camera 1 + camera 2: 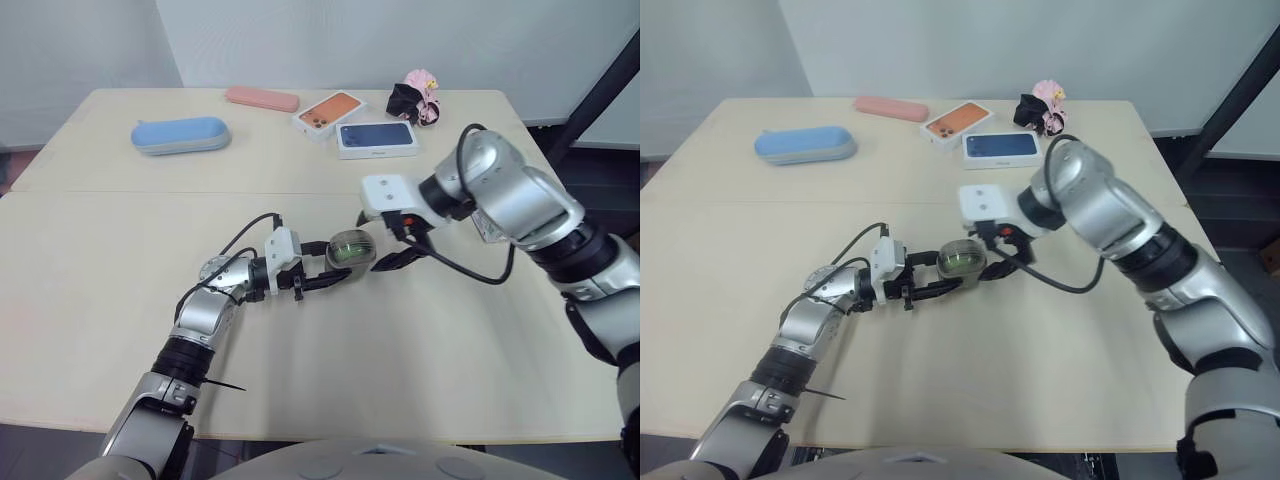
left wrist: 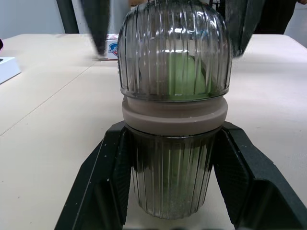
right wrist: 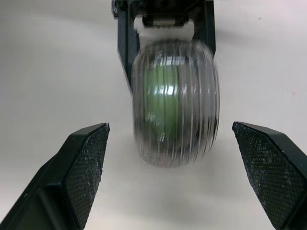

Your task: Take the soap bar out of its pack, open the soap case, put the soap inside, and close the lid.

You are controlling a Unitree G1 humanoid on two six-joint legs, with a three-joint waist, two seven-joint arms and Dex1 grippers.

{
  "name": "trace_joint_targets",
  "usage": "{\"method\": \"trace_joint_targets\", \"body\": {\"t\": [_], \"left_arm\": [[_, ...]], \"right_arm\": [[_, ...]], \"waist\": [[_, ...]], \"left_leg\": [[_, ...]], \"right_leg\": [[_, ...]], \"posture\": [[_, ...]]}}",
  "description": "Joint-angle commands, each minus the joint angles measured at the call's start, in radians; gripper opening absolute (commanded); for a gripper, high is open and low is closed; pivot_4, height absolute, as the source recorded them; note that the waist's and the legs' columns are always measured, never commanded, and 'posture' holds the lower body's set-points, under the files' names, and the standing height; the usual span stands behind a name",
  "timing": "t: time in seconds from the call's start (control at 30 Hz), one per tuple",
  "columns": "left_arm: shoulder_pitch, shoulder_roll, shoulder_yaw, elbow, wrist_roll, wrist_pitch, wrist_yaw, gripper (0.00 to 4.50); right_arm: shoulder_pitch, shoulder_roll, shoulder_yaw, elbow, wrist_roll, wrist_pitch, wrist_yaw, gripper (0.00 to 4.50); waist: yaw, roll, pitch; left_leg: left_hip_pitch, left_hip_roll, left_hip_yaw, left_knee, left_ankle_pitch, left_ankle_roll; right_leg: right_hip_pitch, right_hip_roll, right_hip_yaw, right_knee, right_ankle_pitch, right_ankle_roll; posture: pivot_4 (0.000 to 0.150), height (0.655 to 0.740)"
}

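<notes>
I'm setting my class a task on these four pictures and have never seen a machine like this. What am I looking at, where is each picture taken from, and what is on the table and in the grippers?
This is a humanoid robot with two arms, each ending in a gripper of two black fingers. The two wide pictures come from cameras in its head, looking down over its arms. The two close-ups come from cameras on its wrists, looking along the fingers. The left gripper is shut on a clear ribbed soap case with green soap inside; the case looks closed. The right gripper is open, its fingers on either side of the case without touching it. At the far side of the table lie a blue case, a pink case, an orange phone box, a dark blue phone box and a pink-and-black item.
</notes>
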Motion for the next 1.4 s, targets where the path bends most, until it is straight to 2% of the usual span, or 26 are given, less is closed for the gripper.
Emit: {"method": "trace_joint_targets", "body": {"t": [0.03,0.6,0.67,0.73,0.87,1.03,1.07,1.2,1.4], "left_arm": [[-0.001,0.009,0.014,-0.015,-0.004,-0.008,0.006,1.9],[0.004,0.013,0.013,-0.013,-0.005,-0.014,0.008,1.9],[-0.002,0.01,0.017,-0.011,-0.003,-0.014,0.017,1.9],[-0.003,0.009,0.018,-0.012,-0.001,-0.013,0.021,1.9],[0.002,0.011,0.016,-0.018,0.001,-0.01,0.024,1.9],[0.003,0.013,0.016,-0.019,0.001,-0.008,0.025,1.9],[0.003,0.013,0.016,-0.019,0.0,-0.008,0.025,1.9],[0.003,0.011,0.015,-0.02,-0.003,-0.007,0.023,1.9],[0.003,0.002,0.014,-0.021,-0.01,-0.003,0.02,1.9]], "right_arm": [[0.01,-0.037,-0.056,0.011,0.02,-0.032,0.022,4.43],[0.051,-0.093,-0.107,0.06,0.039,-0.08,0.048,4.43],[0.241,-0.066,-0.281,0.21,0.117,-0.267,-0.031,3.89],[0.335,-0.053,-0.368,0.283,0.151,-0.362,-0.053,3.29],[0.365,-0.053,-0.386,0.301,0.157,-0.399,-0.025,2.01],[0.369,-0.05,-0.394,0.305,0.163,-0.396,-0.016,0.24],[0.369,-0.048,-0.397,0.305,0.166,-0.393,-0.015,0.02],[0.374,-0.037,-0.412,0.297,0.208,-0.353,-0.004,0.02],[0.391,0.005,-0.47,0.227,0.355,-0.272,0.023,0.02]], "waist": [[-0.001,0.0,0.0],[-0.002,0.0,0.0],[0.004,-0.006,-0.004],[0.019,-0.012,-0.007],[0.012,-0.005,-0.006],[0.007,-0.005,-0.006],[0.007,-0.005,-0.006],[0.008,-0.005,-0.006],[0.01,-0.005,-0.006]], "left_leg": [[-0.001,0.0,0.0,0.0,0.0,0.0],[-0.003,0.0,0.0,0.0,0.0,0.0],[-0.003,0.0,0.0,0.0,0.0,0.0],[-0.004,0.001,-0.001,0.0,0.0,0.0],[-0.007,-0.003,0.002,0.003,-0.001,0.002],[-0.007,0.001,0.001,0.004,0.0,0.002],[-0.007,0.001,0.001,0.004,0.0,0.002],[-0.007,0.001,0.001,0.004,-0.001,0.002],[-0.007,0.001,0.001,0.004,-0.001,0.002]], "right_leg": [[0.0,0.0,0.0,0.0,0.0,0.0],[0.0,0.001,0.002,0.0,0.0,0.0],[0.0,0.001,0.001,-0.001,0.0,0.0],[0.001,0.0,0.0,-0.001,0.0,0.0],[0.0,0.001,0.003,-0.002,0.0,0.0],[0.0,0.001,0.003,-0.001,0.0,0.0],[0.0,0.001,0.003,-0.001,0.0,0.0],[0.0,0.001,0.003,-0.002,0.0,0.0],[0.0,0.001,0.003,-0.002,0.0,0.0]], "posture": [[0.15,0.74],[0.15,0.74],[0.15,0.74],[0.15,0.74],[0.15,0.74],[0.15,0.74],[0.15,0.74],[0.15,0.74],[0.15,0.74]]}}
